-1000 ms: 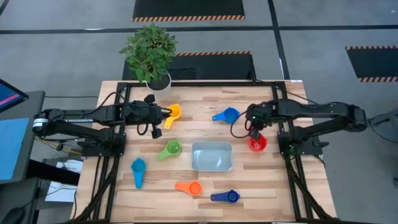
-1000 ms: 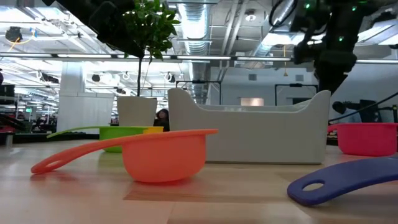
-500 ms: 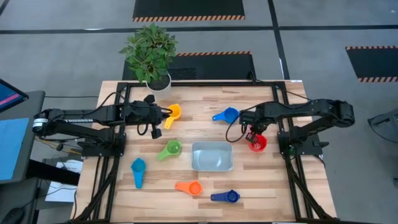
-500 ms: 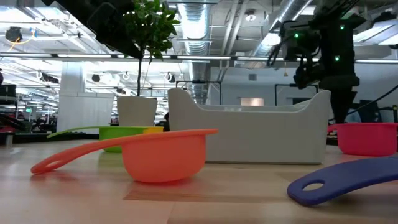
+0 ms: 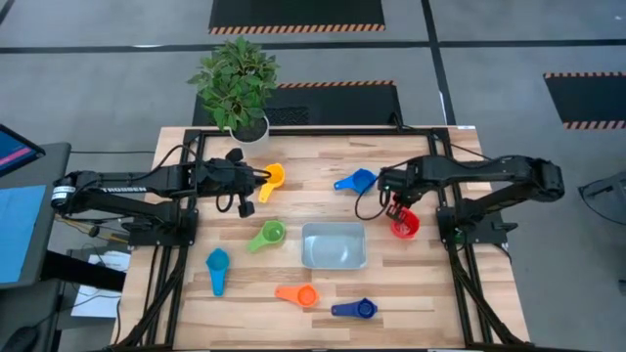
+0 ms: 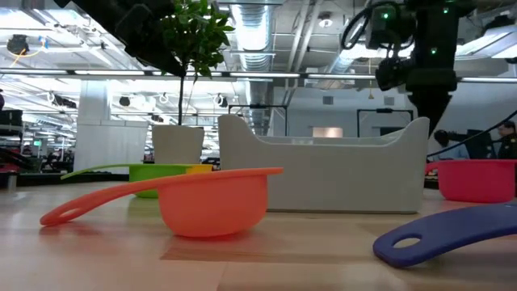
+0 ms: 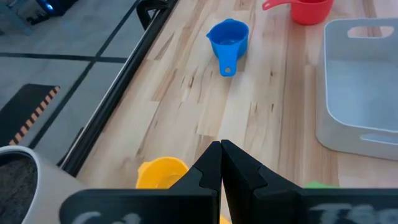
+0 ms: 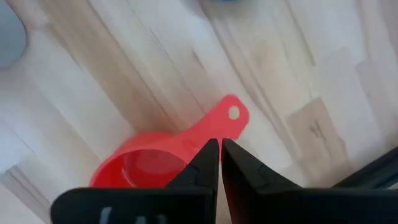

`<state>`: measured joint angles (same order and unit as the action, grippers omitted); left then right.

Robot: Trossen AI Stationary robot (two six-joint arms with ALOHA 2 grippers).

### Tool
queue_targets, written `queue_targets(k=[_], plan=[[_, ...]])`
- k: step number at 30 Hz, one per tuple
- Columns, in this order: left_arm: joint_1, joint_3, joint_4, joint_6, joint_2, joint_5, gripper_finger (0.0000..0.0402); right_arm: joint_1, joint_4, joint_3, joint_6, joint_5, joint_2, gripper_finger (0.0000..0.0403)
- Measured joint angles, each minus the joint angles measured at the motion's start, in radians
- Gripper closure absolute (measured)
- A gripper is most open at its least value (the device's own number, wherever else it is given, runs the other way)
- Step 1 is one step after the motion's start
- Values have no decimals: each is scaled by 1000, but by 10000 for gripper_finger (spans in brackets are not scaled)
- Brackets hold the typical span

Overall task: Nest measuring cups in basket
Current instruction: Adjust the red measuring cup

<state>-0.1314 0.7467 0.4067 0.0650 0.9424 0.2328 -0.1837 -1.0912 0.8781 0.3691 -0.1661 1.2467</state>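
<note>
The red measuring cup (image 5: pixel 406 226) sits upright on the table to the right of the pale basket (image 5: pixel 334 245). My right gripper (image 8: pixel 219 144) is shut and points down above the root of the cup's handle (image 8: pixel 227 118), with no contact that I can see. In the low view it hangs (image 6: pixel 426 101) well above the red cup (image 6: pixel 477 179). My left gripper (image 7: pixel 221 147) is shut and empty, held above the table beside the yellow cup (image 5: pixel 275 177). The blue (image 5: pixel 358 181), green (image 5: pixel 268 235), light blue (image 5: pixel 217 268), orange (image 5: pixel 298 293) and dark blue (image 5: pixel 357 309) cups lie on the table around the basket.
A potted plant (image 5: pixel 238 83) stands at the far left corner of the table. The basket (image 6: pixel 323 174) holds nothing. Black frame rails (image 5: pixel 445 210) run along both sides of the table under the arms.
My right gripper sank toward the red cup and shifted a little toward the table's left. It then rose again and tipped steeper downward, staying shut throughout. The red cup has kept its place on the table.
</note>
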Motion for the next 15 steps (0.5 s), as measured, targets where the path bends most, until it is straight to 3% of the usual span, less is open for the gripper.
queue_targets(k=[11,15], plan=[[0,0,-1,-21,0,1,401,20,19,1,38,11,15,361],[0,0,-1,-23,0,2,401,22,0,1,-37,12,57,361]])
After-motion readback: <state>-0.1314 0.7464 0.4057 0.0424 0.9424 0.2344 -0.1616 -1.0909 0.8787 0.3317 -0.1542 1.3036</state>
